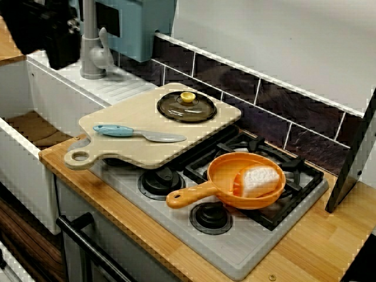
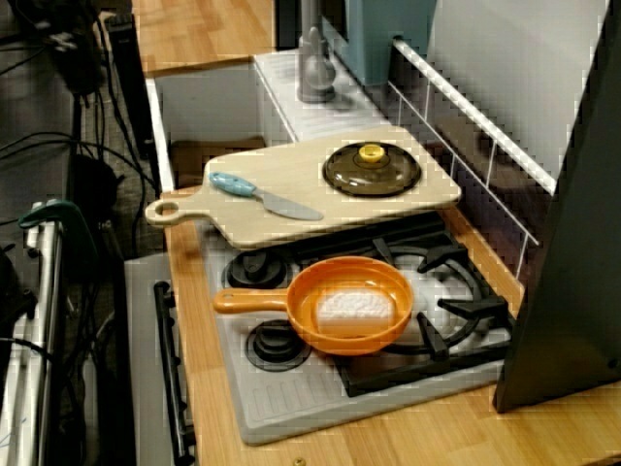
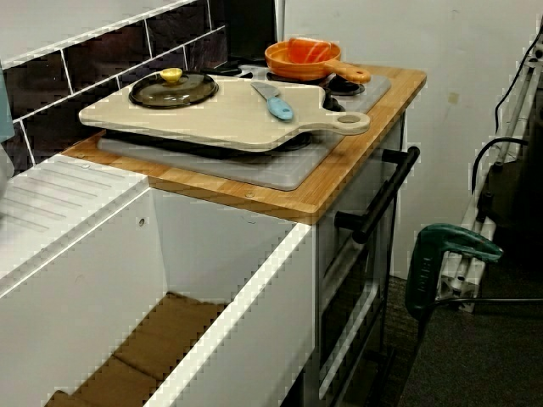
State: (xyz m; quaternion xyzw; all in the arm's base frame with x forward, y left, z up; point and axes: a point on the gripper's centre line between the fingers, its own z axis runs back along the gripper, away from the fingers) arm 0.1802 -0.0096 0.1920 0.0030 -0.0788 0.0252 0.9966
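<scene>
My gripper (image 1: pixel 57 47) hangs as a dark, blurred mass in the top left corner of the side view, over the floor in front of the white sink (image 1: pixel 59 97). I cannot tell whether its jaws stand apart or closed, nor whether anything is in them. The grey metal tap (image 1: pixel 91 56) is well away from it, across the sink, standing upright at the end of the ribbed white drainer (image 1: pixel 126 88). Well apart from me, the pale wooden cutting board (image 1: pixel 129 114) lies across the grey hob (image 1: pixel 176 229). On it a blue-handled knife (image 1: pixel 138 133) lies flat near the front edge, and a dark glass lid with a yellow knob (image 1: pixel 187 107) sits near the back. Beyond the board an orange frying pan (image 1: pixel 247 194) rests on the burner grate with a white block (image 1: pixel 258 179) in it
</scene>
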